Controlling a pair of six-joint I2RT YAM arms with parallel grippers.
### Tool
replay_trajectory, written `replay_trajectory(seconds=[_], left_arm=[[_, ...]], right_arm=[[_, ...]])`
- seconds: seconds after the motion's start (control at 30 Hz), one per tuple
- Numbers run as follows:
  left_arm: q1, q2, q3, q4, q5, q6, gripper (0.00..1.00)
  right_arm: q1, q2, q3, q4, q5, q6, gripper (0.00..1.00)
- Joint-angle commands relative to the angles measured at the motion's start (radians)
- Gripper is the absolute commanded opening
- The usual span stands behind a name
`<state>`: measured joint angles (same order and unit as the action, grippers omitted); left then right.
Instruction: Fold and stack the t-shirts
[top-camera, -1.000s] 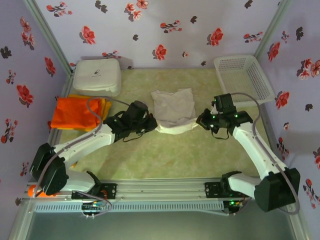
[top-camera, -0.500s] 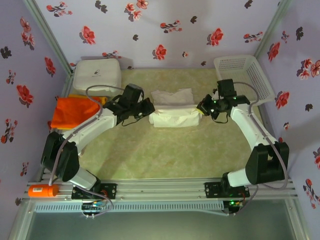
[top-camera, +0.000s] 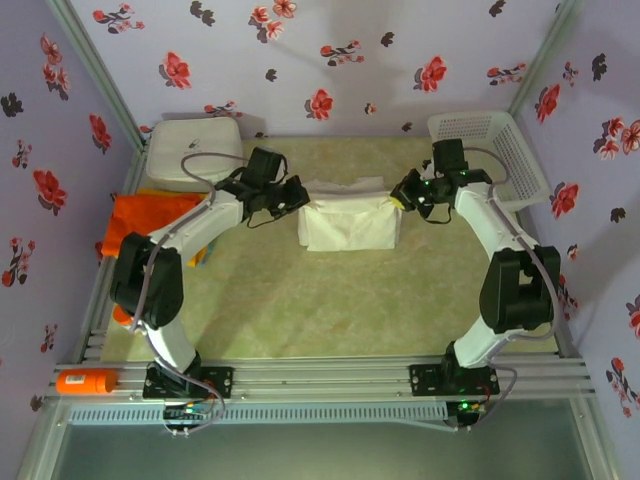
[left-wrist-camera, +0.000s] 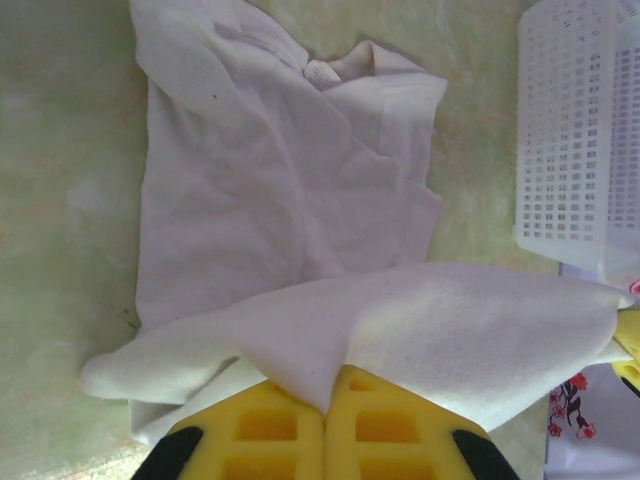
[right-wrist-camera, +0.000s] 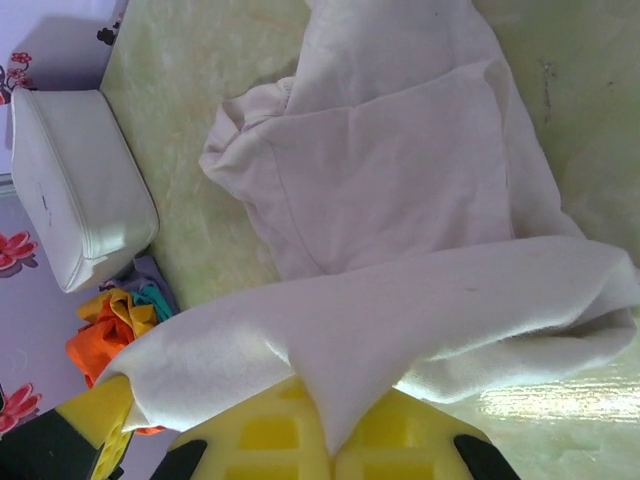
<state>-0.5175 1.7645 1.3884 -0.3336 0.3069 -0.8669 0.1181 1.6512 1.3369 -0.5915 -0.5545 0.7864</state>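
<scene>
Mid-frame, both arms' jaws were clamped on the off-white t-shirt (top-camera: 348, 228), stretching its lifted edge taut, presumably for folding.

Off-white t-shirt (top-camera: 348, 225), orange shirt (top-camera: 140, 220), lilac floral walls (top-camera: 330, 50)

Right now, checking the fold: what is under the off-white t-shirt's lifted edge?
The rest of the off-white t-shirt, spread on the table; the left gripper and right gripper pinch the raised edge. Whatever lies beneath that is covered.
</scene>
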Motion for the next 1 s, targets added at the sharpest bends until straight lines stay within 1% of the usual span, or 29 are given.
replay_trajectory(seconds=[0.0, 0.2, 0.27, 0.3, 0.33, 0.37, 0.4, 0.43, 0.5, 0.6, 0.73, 0.83, 0.9, 0.97], left_arm=[[0.023, 0.034, 0.051, 0.000, 0.031, 0.048, 0.00], [0.061, 0.109, 0.087, 0.043, 0.045, 0.074, 0.00], [0.068, 0.139, 0.100, 0.078, 0.054, 0.087, 0.04], [0.073, 0.162, 0.110, 0.094, 0.054, 0.094, 0.08], [0.080, 0.189, 0.125, 0.105, 0.059, 0.101, 0.17], [0.089, 0.212, 0.144, 0.109, 0.063, 0.107, 0.28], [0.098, 0.242, 0.170, 0.107, 0.066, 0.118, 0.37], [0.111, 0.268, 0.200, 0.108, 0.067, 0.130, 0.42], [0.140, 0.314, 0.259, 0.099, 0.074, 0.141, 0.46], [0.169, 0.330, 0.343, 0.037, 0.090, 0.167, 0.48], [0.151, 0.241, 0.304, 0.031, 0.086, 0.170, 0.48], [0.106, 0.185, 0.230, 0.050, 0.089, 0.153, 0.48], [0.067, 0.155, 0.166, 0.097, 0.087, 0.122, 0.48], [0.034, 0.134, 0.103, 0.153, 0.077, 0.076, 0.48]], right_arm=[[-0.017, 0.050, 0.044, 0.045, -0.032, -0.003, 0.00], [-0.023, 0.161, 0.088, 0.098, -0.057, 0.009, 0.00], [-0.024, 0.195, 0.107, 0.111, -0.049, 0.011, 0.00], [-0.025, 0.214, 0.121, 0.113, -0.045, 0.011, 0.00], [-0.025, 0.237, 0.139, 0.117, -0.042, 0.012, 0.00], [-0.026, 0.255, 0.156, 0.121, -0.037, 0.011, 0.06], [-0.030, 0.281, 0.180, 0.129, -0.026, 0.010, 0.15], [-0.035, 0.309, 0.204, 0.130, -0.014, 0.009, 0.26], [-0.046, 0.361, 0.261, 0.157, -0.022, 0.008, 0.51], [-0.057, 0.402, 0.326, 0.169, -0.030, -0.012, 0.70], [-0.051, 0.355, 0.296, 0.161, -0.018, -0.050, 0.78], [-0.037, 0.298, 0.223, 0.192, -0.043, -0.038, 0.80], [-0.027, 0.259, 0.152, 0.230, -0.076, -0.003, 0.81], [-0.016, 0.216, 0.087, 0.262, -0.084, 0.033, 0.81]])
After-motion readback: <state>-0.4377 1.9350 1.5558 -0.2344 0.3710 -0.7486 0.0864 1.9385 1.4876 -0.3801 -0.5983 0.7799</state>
